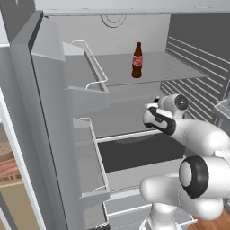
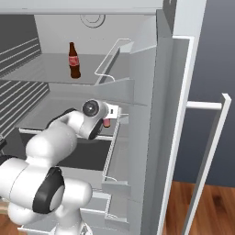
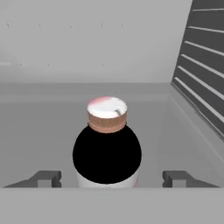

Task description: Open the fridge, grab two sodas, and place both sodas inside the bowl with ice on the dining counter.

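Gripper [image 3: 107, 177]: finger tips stand apart, one on each side of a soda bottle, with a gap showing between each tip and the glass; not clamped on it. The gripper sits inside the open fridge at the level of the middle shelf.
Near soda [image 3: 106, 146]: dark bottle with a pale cap, straight ahead of the hand and between the two finger tips [image 3: 45, 178]; in the hand view its shoulder and cap rise above the tips. In the right base view a bit of its red label [image 2: 106, 122] peeps out just below the hand.
Far soda [image 1: 137, 60]: dark-brown bottle with a red label, upright on the upper shelf, above the gripper and further back in the fridge, well apart from it.
Fridge [image 1: 49, 117]: light grey, both doors swung wide open; the arm reaches in between them. Door racks [image 1: 92, 152] with wire rails hang to either side of the hand.
Middle shelf [image 3: 39, 131]: grey and flat, stretching ahead of the gripper under the near soda to the back wall.
Side wall [image 3: 203, 65]: dark, ribbed with pale lines, to the right of the gripper in the hand view.
Wooden floor [image 2: 202, 206]: reddish brown, low down beyond the right door, well apart from the hand.
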